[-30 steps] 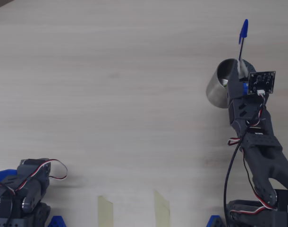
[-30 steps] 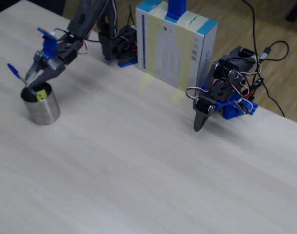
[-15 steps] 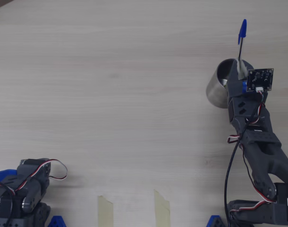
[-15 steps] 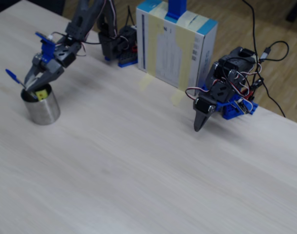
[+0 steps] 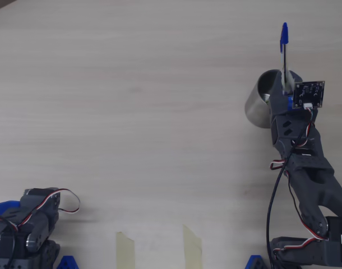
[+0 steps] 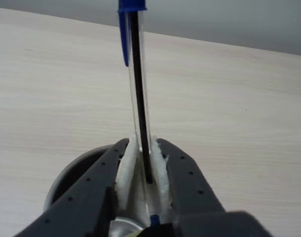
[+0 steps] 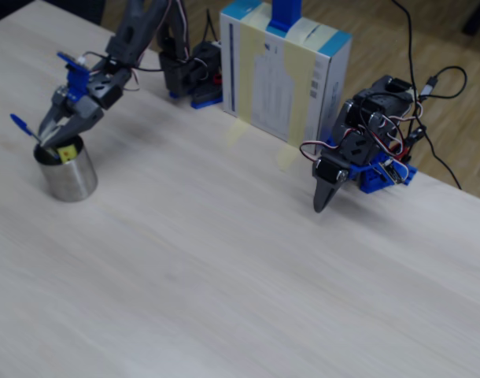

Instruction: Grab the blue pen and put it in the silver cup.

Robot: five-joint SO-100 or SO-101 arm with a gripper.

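The blue pen (image 5: 283, 53) is clamped between my gripper's (image 5: 284, 87) white pads, with its blue cap pointing away from the arm. In the wrist view the pen (image 6: 139, 89) rises from between the shut fingers (image 6: 143, 148), and its lower end reaches down over the silver cup's mouth (image 6: 71, 173). The silver cup (image 5: 258, 103) stands upright right under the gripper. In the fixed view the gripper (image 7: 53, 138) sits on the cup's rim (image 7: 67, 177); the pen's cap (image 7: 21, 124) sticks out to the left. A yellow bit (image 7: 67, 153) shows inside the cup.
A second arm rests folded at the bottom left of the overhead view (image 5: 25, 224) and at the right of the fixed view (image 7: 358, 161). A white and blue box (image 7: 287, 75) stands at the back. Two tape strips (image 5: 125, 249) lie on the table by the box.
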